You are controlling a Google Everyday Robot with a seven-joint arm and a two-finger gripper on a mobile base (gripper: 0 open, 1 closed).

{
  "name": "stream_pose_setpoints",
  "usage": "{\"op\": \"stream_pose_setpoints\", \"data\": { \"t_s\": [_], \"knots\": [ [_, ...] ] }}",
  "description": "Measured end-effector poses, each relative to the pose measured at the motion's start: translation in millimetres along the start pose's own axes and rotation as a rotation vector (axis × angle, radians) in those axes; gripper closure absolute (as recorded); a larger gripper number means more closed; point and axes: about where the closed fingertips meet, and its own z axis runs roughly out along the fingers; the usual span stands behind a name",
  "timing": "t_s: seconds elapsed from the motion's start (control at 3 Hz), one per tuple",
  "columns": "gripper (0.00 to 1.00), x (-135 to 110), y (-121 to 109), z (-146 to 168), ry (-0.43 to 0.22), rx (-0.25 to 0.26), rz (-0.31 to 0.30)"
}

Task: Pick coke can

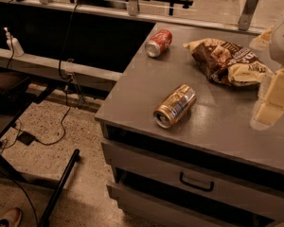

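I take the gold-bronze can [175, 106] as my reference: it lies on its side near the front left corner of the grey cabinet top [217, 131], one silver end facing the near edge. The coke can [158, 43] lies beyond it and a little to the left, well apart from it, also on its side (silver end turned toward the left edge) near the far corner of the top. Beyond the gold-bronze can and to its right sits a crumpled brown chip bag [229, 60]. My gripper [272, 105] hangs well to the right of the gold-bronze can, at the edge of my view above the top. It is fully open. It is nowhere near the coke can.
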Motion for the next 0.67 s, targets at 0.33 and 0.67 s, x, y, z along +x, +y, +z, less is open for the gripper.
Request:
{"op": "stream_pose_setpoints", "data": {
  "t_s": [0.33, 0.67],
  "knots": [
    [0.0, 0, 0, 0, 0.0, 0.0, 0.0],
    [0.0, -26, -44, 14, -0.054, 0.02, -0.002]
  ]
}}
